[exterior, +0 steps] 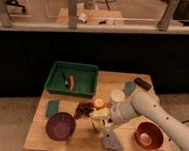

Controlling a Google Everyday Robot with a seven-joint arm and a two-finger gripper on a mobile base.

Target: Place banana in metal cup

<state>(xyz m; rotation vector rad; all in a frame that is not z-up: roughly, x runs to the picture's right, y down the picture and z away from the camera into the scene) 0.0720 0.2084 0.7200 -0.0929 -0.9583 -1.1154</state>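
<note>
Desk: wood, dark wall behind;
Banana: centre, toward the front edge, just beside the gripper;
Gripper: above the middle of the desk, between purple bowl and red bowl; grip: cannot tell

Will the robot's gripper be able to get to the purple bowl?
Probably yes. The gripper hovers near the purple bowl, with only the banana and grapes between them.

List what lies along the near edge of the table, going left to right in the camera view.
First the purple bowl, then the grey cloth, then the orange bowl.
</note>
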